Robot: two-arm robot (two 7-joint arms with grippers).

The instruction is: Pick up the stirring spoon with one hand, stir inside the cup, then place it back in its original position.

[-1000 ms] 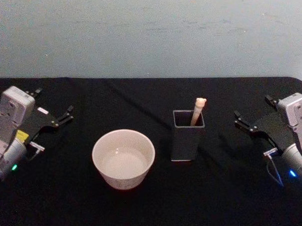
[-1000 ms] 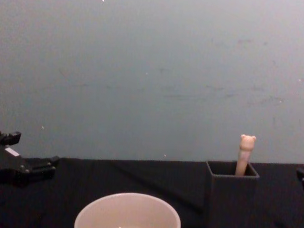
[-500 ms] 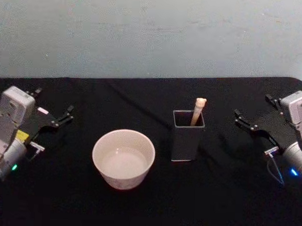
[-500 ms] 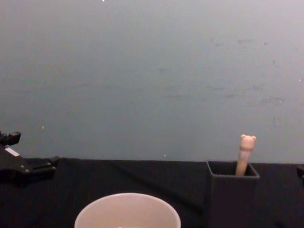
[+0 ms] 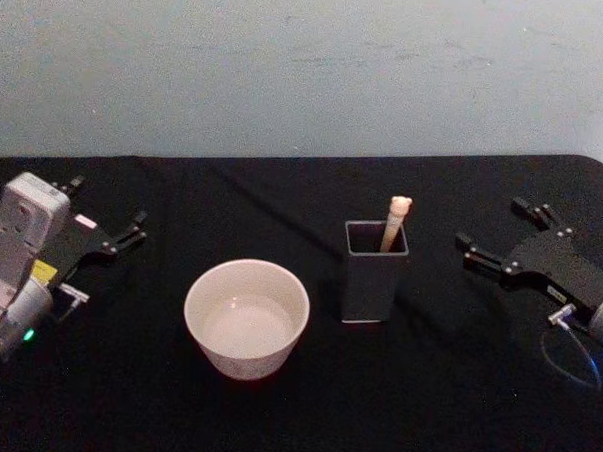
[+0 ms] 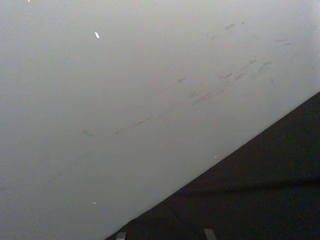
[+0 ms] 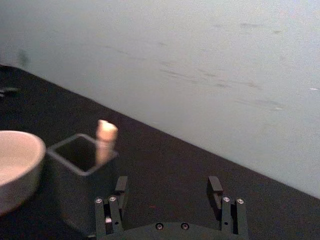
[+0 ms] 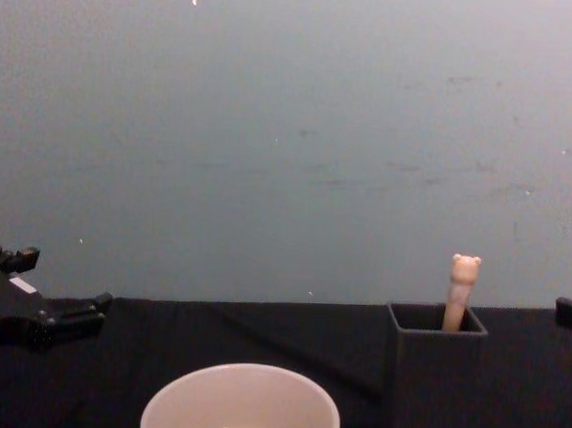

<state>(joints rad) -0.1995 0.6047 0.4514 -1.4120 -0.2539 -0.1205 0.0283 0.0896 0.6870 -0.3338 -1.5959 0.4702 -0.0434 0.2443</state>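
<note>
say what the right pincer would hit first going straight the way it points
Probably nothing: the right pincer, open, aims behind the holder, over the table toward the wall. Depth is unclear, so it could pass close to the spoon. Left pincer parked far left.

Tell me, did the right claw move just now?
Yes. The right gripper turned and edged a little toward the dark grey holder, fingers open.

- No text, brand, number or sign can be read on any surface.
- Yellow sticker (image 5: 45, 272), left arm (image 5: 19, 236): print too small to read.
- White tag (image 5: 85, 221), left gripper (image 5: 110, 201): no legible marking.
</note>
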